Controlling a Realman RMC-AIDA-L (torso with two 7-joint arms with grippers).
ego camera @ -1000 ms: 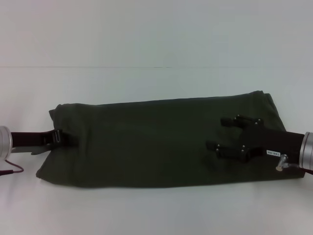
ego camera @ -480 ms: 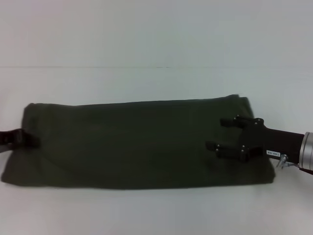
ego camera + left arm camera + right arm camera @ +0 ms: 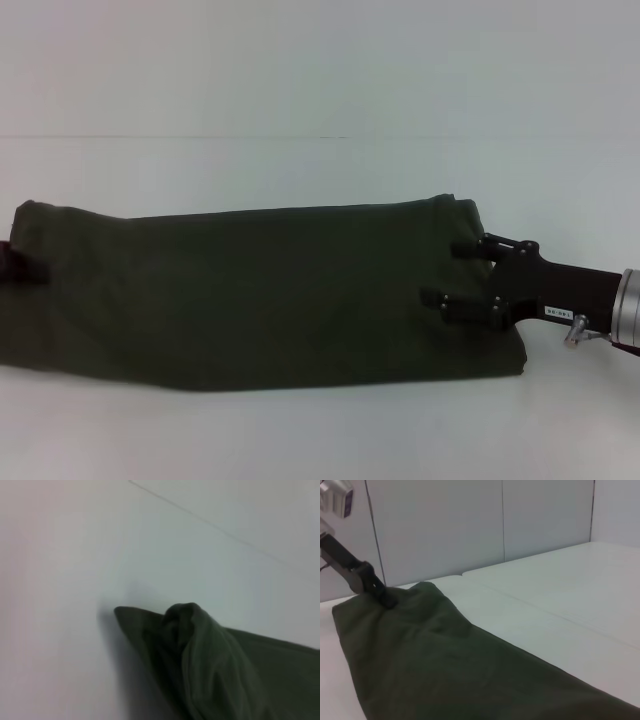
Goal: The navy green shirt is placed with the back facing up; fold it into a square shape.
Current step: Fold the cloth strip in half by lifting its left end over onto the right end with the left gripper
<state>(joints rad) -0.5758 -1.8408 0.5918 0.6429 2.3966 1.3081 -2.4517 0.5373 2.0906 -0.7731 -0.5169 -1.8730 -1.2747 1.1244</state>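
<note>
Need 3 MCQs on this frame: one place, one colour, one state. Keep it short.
1. Where is the right gripper?
A. over the shirt's right end
B. at the table's far edge
C. off the table

2. What colour is the long folded soft-fabric shirt?
A. white
B. dark olive green
C. red

3. How does the shirt lie?
A. as a square
B. bunched in a ball
C. as a long band across the white table

Key: 1 A, its black fingers overlap the right end; 2 B, all views agree; 3 C, it spans from the left gripper to the right one.

Navy green shirt (image 3: 250,300): plain dark olive (no pattern visible). Table (image 3: 320,430): white. Right gripper (image 3: 447,272): black.
</note>
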